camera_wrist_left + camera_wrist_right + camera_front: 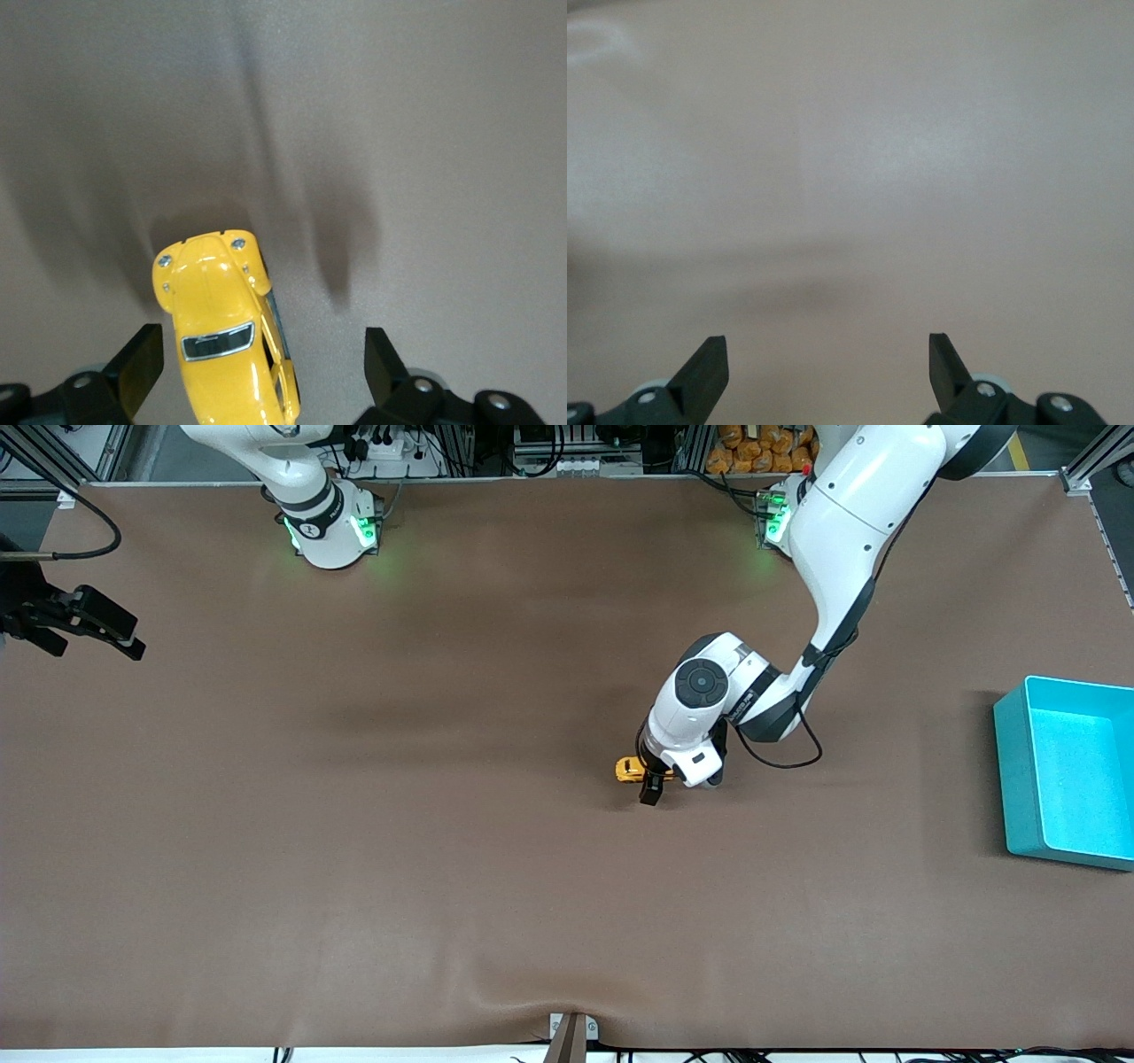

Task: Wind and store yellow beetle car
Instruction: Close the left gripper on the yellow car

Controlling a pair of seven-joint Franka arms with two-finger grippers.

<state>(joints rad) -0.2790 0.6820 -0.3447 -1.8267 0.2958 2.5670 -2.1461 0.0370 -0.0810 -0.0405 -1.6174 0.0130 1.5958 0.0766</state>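
The yellow beetle car (630,770) sits on the brown tabletop (354,824) near its middle, its long axis running along the table toward the arms' ends; in the front view the left arm's wrist hides its end toward the teal bin (1019,779), and the left wrist view cuts off its tail. No writing is legible on it. The left pincer (257,354) hangs low over the car, spread wide, the car between its fingers, nearer one, untouched. The bin stands at the left arm's end, partly out of frame. The right pincer (106,631) waits released over the right arm's end.
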